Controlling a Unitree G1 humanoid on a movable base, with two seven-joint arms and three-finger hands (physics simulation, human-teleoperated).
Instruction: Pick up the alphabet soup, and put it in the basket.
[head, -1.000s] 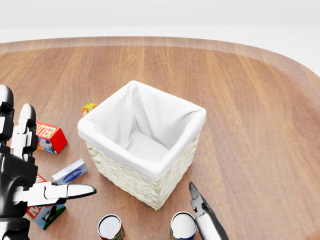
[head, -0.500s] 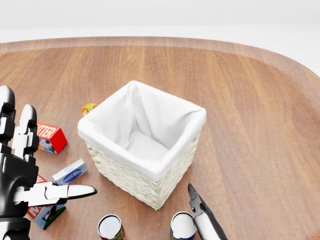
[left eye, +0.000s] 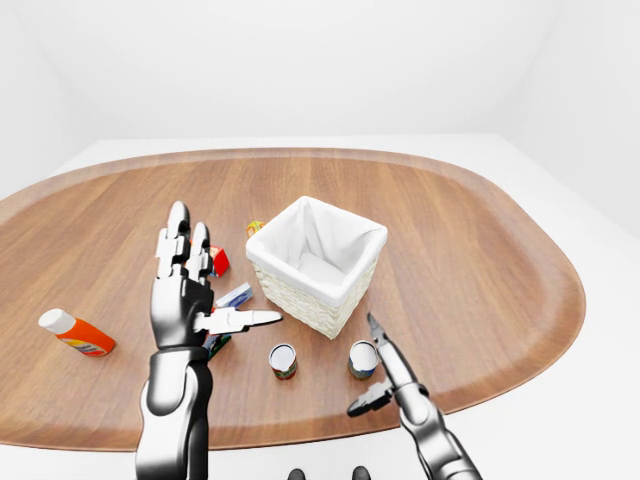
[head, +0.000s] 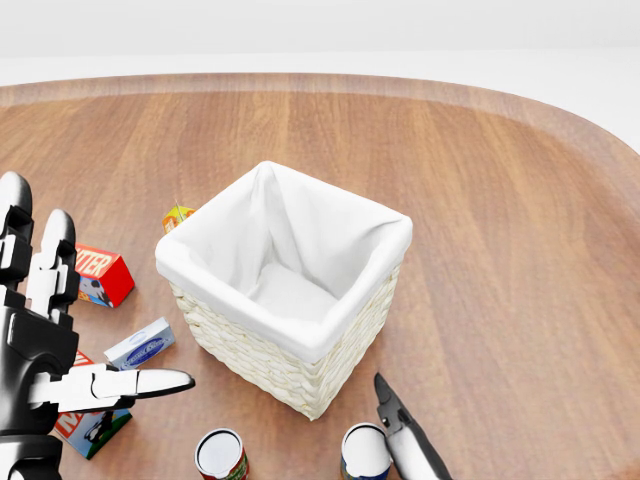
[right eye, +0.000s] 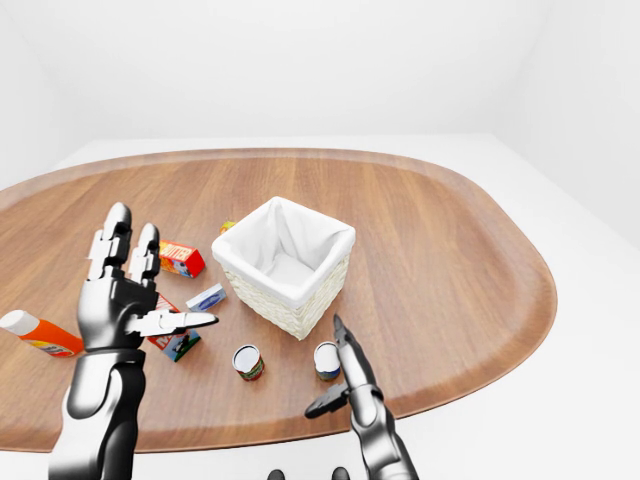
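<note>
Wooden table (left eye: 480, 260); both hands' fingers (left eye: 184, 243) spread, empty.

A broad oval wooden table (left eye: 470, 250) with a raised rim carries everything. Near its middle stands a wicker basket (left eye: 318, 262) lined with white cloth. At the basket's 6 o'clock in the left-eye view stand two upright cans: a red-labelled one (left eye: 283, 361) and a blue-labelled one (left eye: 363, 359). At 9 o'clock lie a red carton (right eye: 181, 258) and a small blue-and-white box (right eye: 206, 297); a small yellow item (head: 178, 215) sits at 10 o'clock. An orange bottle with a white cap (left eye: 76, 333) lies far out at 8 o'clock.
</note>
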